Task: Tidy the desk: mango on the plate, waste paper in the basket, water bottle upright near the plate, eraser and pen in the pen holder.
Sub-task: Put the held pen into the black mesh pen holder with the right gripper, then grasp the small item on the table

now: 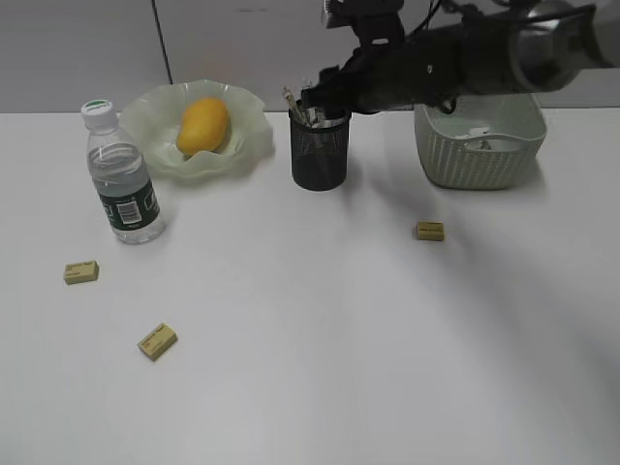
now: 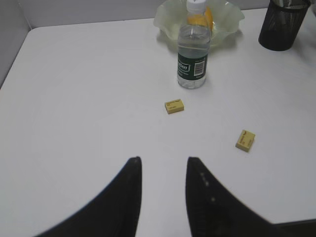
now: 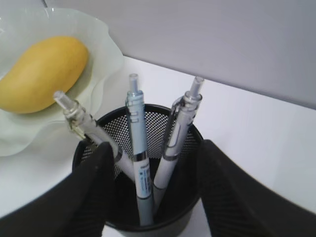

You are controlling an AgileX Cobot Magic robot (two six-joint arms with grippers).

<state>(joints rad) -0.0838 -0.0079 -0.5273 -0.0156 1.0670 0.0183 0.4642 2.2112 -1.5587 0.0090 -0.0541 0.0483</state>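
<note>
Right gripper (image 3: 150,187) spread over the black wire-mesh pen holder (image 1: 320,150) near the desk's far edge.
Three silver-and-clear click pens (image 3: 138,163) stand in the holder, clicker ends up, fanned apart; its jaws flank them without pinching. The smooth yellow-orange mango (image 1: 203,125) lies in the pale green ruffled glass plate (image 1: 247,116), long axis slanting. The left gripper (image 2: 163,190) hovers part-open, empty, above the white desk (image 1: 320,349). The sage-green woven-look basket (image 1: 480,155) holds white paper (image 1: 480,134).

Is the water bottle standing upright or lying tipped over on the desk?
Upright: the water bottle stands on its base, white cap on top, beside the plate.
</note>
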